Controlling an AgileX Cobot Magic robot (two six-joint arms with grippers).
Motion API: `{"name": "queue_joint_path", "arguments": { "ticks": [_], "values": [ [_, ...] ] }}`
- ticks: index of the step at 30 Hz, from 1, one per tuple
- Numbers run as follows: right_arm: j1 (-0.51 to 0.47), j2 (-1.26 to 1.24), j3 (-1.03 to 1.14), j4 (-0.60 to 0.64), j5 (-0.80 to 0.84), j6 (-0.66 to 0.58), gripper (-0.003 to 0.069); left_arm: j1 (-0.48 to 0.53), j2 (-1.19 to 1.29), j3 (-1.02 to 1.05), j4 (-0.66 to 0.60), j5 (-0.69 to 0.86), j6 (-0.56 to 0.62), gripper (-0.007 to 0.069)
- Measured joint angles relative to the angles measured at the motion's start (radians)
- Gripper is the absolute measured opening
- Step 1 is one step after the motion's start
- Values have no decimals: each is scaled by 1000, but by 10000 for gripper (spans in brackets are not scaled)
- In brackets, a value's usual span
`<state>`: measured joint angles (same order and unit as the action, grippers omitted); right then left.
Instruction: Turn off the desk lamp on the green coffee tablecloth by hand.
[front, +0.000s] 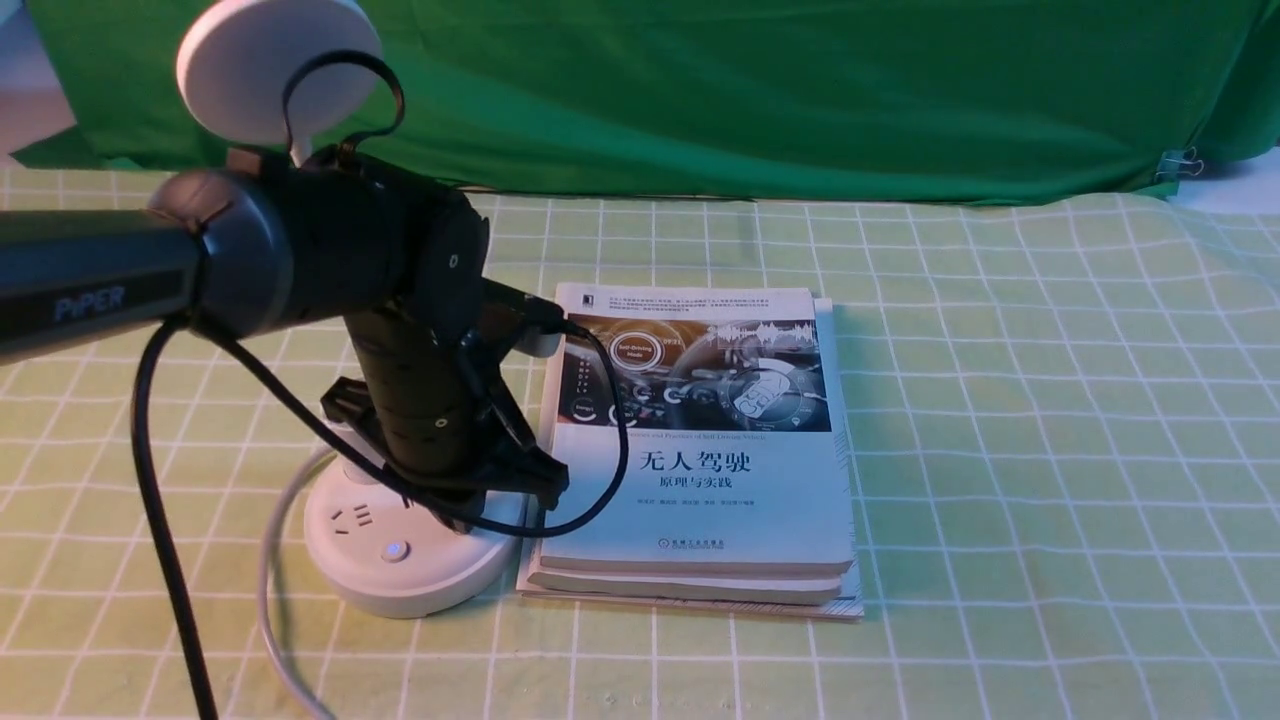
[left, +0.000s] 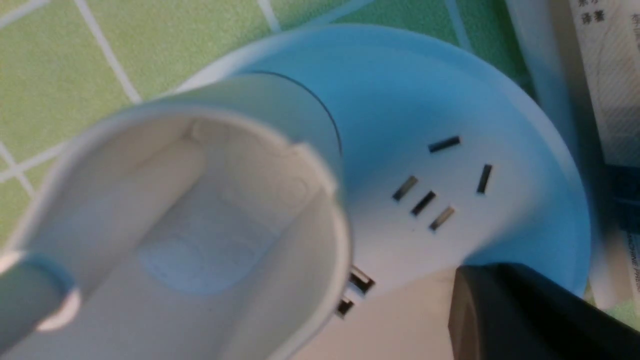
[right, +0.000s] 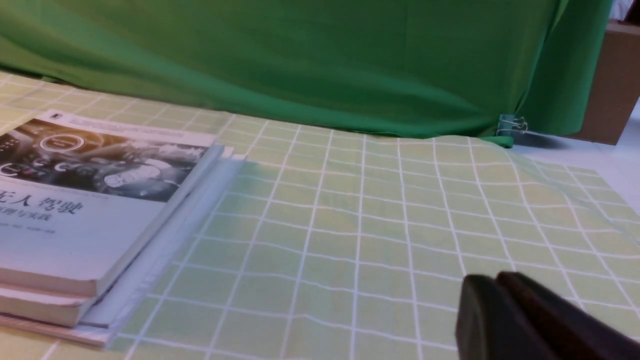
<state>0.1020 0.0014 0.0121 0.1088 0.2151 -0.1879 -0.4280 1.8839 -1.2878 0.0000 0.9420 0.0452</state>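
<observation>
The white desk lamp stands at the left on the green coffee tablecloth (front: 1000, 450). Its disc head (front: 275, 65) rises behind my left arm, and its round base (front: 400, 560) has sockets and a small blue-lit button (front: 395, 551). My left gripper (front: 480, 500) points down onto the right side of the base. In the left wrist view its dark fingertips (left: 520, 310) look closed together at the base's (left: 450, 210) surface, beside the cup-like holder (left: 190, 225) and USB ports (left: 357, 287). My right gripper (right: 480, 295) is shut and empty above the cloth (right: 350, 225).
A stack of books (front: 700, 450) lies right beside the lamp base, also in the right wrist view (right: 100, 200). A plain dark green cloth (front: 750, 90) hangs at the back, held by a binder clip (front: 1180, 165). The lamp's grey cord (front: 270, 600) runs toward the front edge.
</observation>
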Motion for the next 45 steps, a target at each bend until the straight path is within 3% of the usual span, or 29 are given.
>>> {"name": "queue_joint_path", "arguments": {
  "ticks": [25,33,39,45],
  "values": [
    [0,0,0,0,0,0,29,0,-1,5,7,-12,-16,19],
    [0,0,0,0,0,0,29,-4,-180,99,-24,-13,-28,19],
    [0,0,0,0,0,0,29,-8,-433,314,-87,-124,-28,19],
    [0,0,0,0,0,0,29,-10,-834,637,-97,-480,-34,19]
  ]
}}
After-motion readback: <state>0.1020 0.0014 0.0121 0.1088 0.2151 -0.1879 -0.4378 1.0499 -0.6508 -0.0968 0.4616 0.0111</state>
